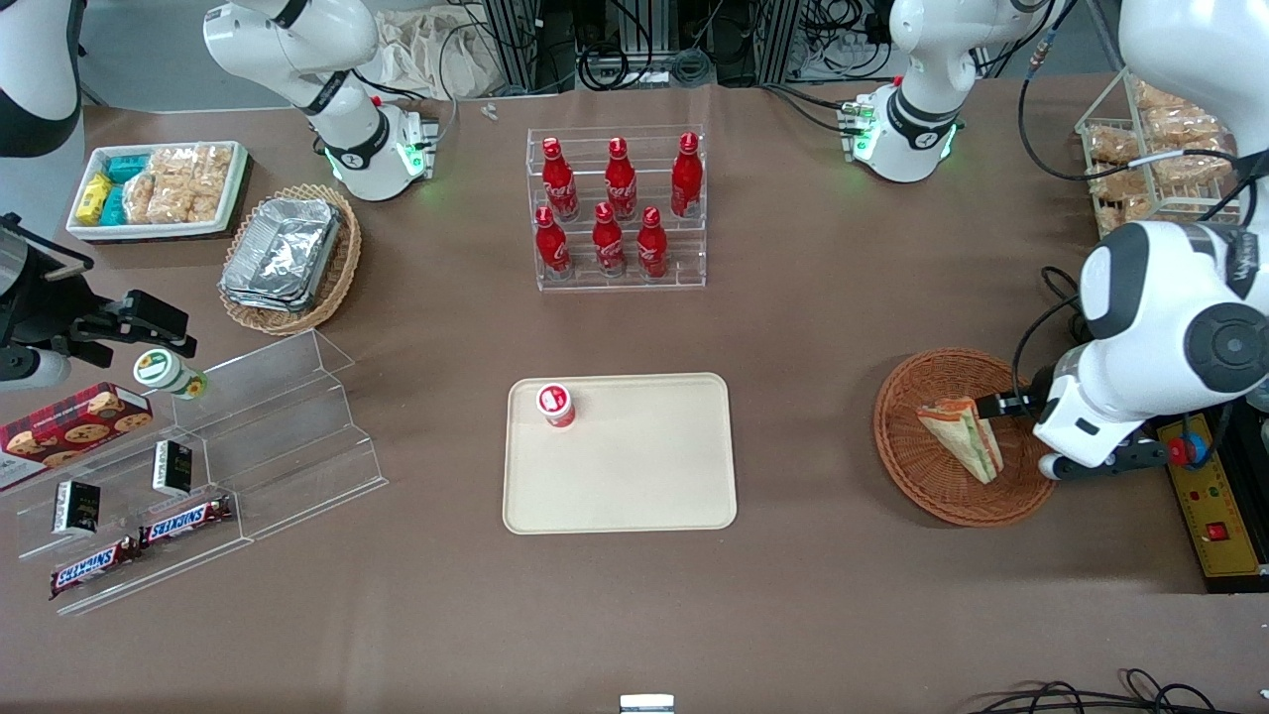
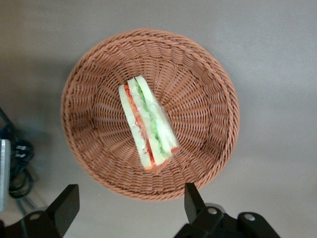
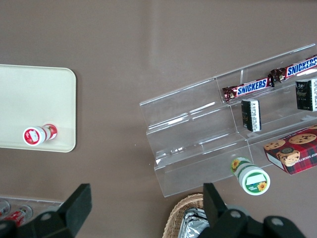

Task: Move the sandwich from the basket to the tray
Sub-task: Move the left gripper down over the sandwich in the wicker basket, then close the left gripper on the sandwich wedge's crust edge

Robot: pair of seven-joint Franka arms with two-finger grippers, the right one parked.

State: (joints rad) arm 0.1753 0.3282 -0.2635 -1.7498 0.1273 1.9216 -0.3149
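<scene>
The sandwich (image 1: 962, 436) (image 2: 147, 126), a wrapped wedge with red and green filling stripes, lies in the reddish-brown wicker basket (image 1: 897, 436) (image 2: 208, 99) toward the working arm's end of the table. My left gripper (image 1: 1003, 407) (image 2: 130, 201) hovers above the basket's edge, open and holding nothing. Its fingers (image 2: 190, 198) stand wide apart, clear of the sandwich. The beige tray (image 1: 634, 476) (image 3: 34, 99) lies mid-table, with a small red-and-white capped bottle (image 1: 556, 405) (image 3: 37, 135) standing in one corner.
A clear rack of red cola bottles (image 1: 620, 213) stands farther from the front camera than the tray. A yellow control box (image 1: 1214, 506) sits beside the basket. Toward the parked arm's end are a clear stepped shelf (image 1: 248, 436), a foil-container basket (image 1: 292, 253) and a white snack tray (image 1: 159, 188).
</scene>
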